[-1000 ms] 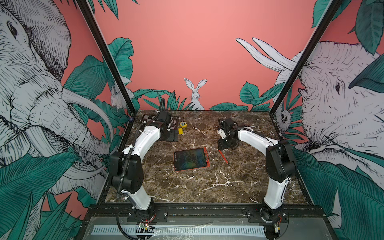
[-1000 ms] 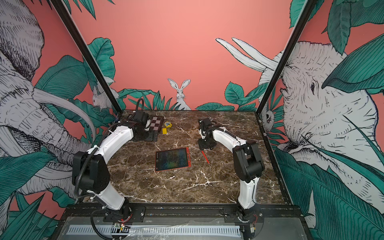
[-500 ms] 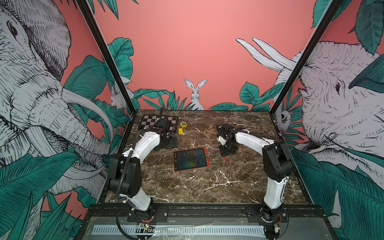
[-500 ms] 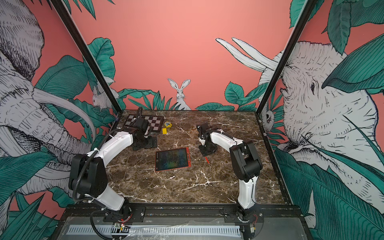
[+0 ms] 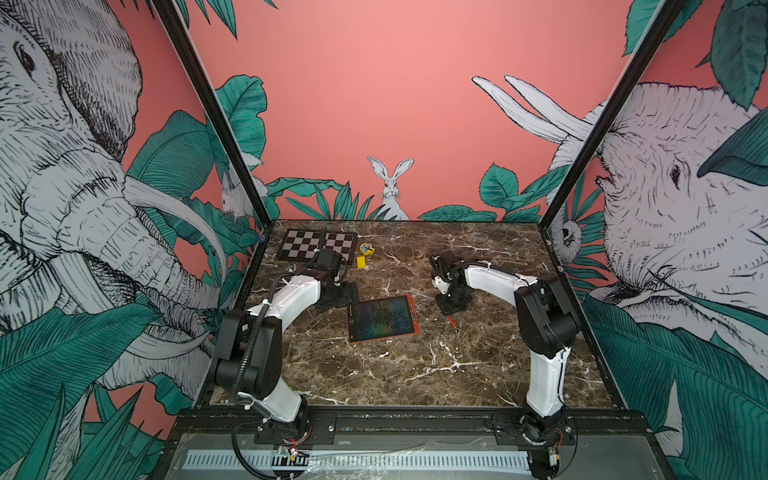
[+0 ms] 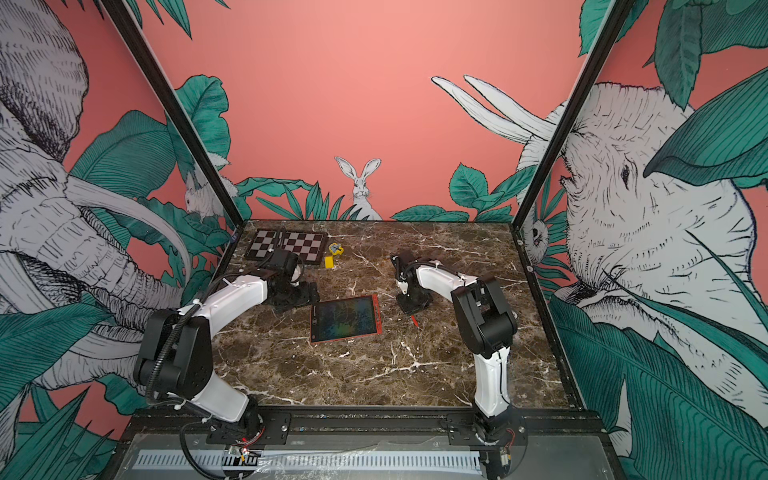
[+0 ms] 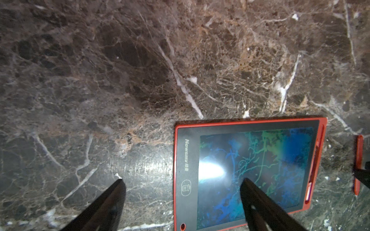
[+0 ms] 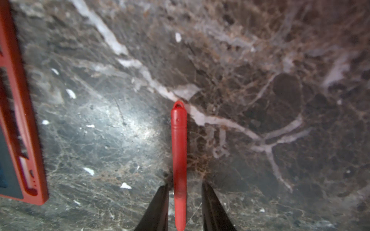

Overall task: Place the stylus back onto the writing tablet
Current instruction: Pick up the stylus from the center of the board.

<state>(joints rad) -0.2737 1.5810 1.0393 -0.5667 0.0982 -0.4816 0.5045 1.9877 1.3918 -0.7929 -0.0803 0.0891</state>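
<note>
The stylus (image 8: 179,150), a thin red stick, lies flat on the marble a short way right of the writing tablet (image 5: 381,318). My right gripper (image 8: 184,184) is down over its near half. One jaw stands on each side of the stick, with a small gap on both sides. In both top views only the stylus's near tip (image 5: 452,321) (image 6: 414,320) shows below the gripper. The tablet (image 7: 250,170) has a red frame and a dark scribbled screen. My left gripper (image 7: 182,180) stands open across its left short edge: one finger over the screen, the other over bare marble.
A black-and-white chequered board (image 5: 318,245) lies at the back left. Two small yellow objects (image 5: 366,248) (image 5: 360,262) sit beside it. Black frame posts and printed walls close in the table on three sides.
My left arm swung from the chequered board to the tablet's left edge, and its jaws narrowed. My right gripper sank onto the stylus, and its jaws drew in around it.
</note>
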